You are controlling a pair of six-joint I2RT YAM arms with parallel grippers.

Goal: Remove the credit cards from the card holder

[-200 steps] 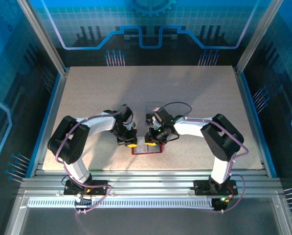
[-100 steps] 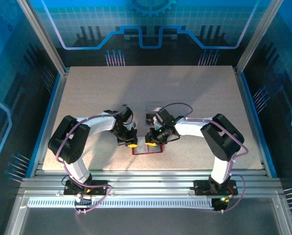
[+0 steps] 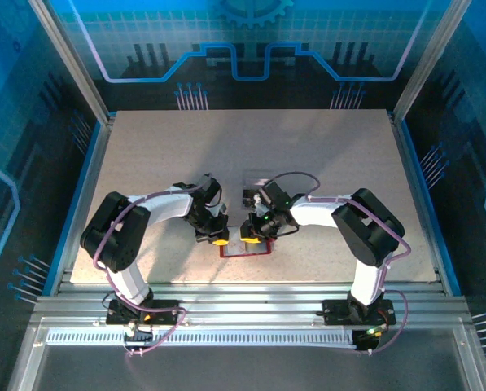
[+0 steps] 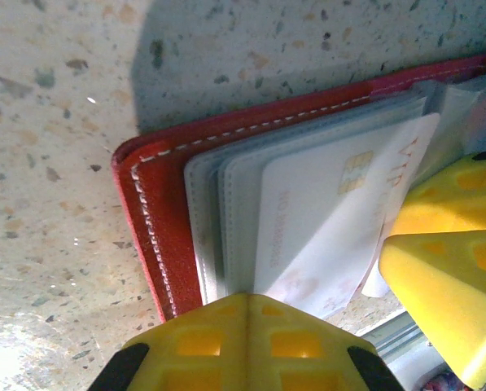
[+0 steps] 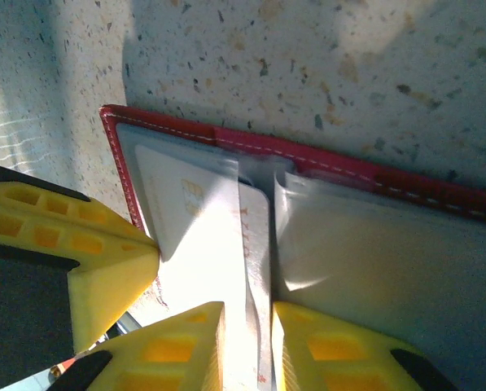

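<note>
Speckled beige table, alu frame posts at back corners, slotted alu rails along near edge. Back wall & side panels: blue, translucent, w/ grid + gear graphics. Bright light near-centre of tabletop, soft shadow behind it.

The card holder lies open on the bench near its front edge, the left jaws at its left end, the right jaws just beside them over its middle, and a card sticking out of its sleeves between the right jaws.
</note>
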